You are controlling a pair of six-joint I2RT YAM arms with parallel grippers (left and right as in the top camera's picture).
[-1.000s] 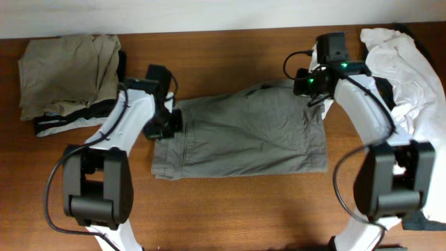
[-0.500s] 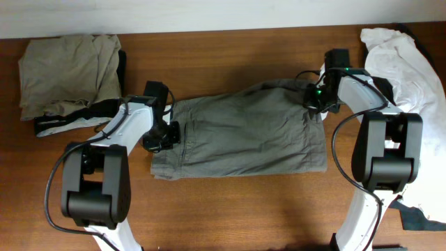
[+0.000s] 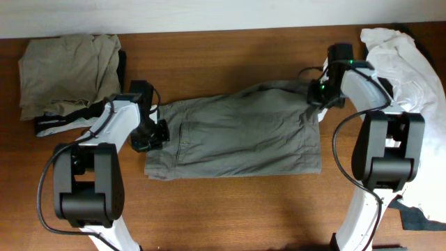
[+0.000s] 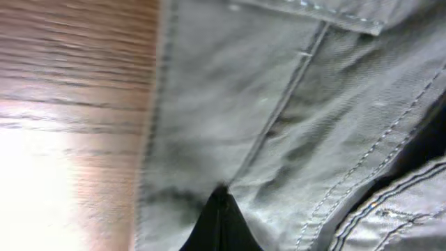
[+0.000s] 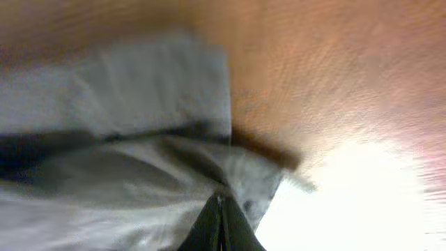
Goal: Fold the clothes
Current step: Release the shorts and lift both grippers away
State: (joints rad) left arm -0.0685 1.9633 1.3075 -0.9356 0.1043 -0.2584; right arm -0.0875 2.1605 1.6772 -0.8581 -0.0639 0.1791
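The grey-olive shorts (image 3: pixel 237 136) lie spread flat across the middle of the wooden table. My left gripper (image 3: pixel 155 131) is shut on the shorts' left edge; the left wrist view shows its closed black tips (image 4: pixel 221 209) pinching the seamed fabric (image 4: pixel 279 104). My right gripper (image 3: pixel 317 103) is shut on the shorts' upper right corner; the right wrist view shows its closed tips (image 5: pixel 221 213) on the blurred grey cloth (image 5: pixel 125 139).
A folded beige garment (image 3: pixel 66 70) lies on a black-and-white trimmed one (image 3: pixel 59 122) at the back left. A white shirt (image 3: pixel 404 63) is heaped at the back right. A dark cloth (image 3: pixel 421 217) sits at the front right edge.
Both grippers have dragged the shorts to the left; the left gripper moved left and slightly down, and the shorts' right edge shifted left with the cloth stretched flatter.
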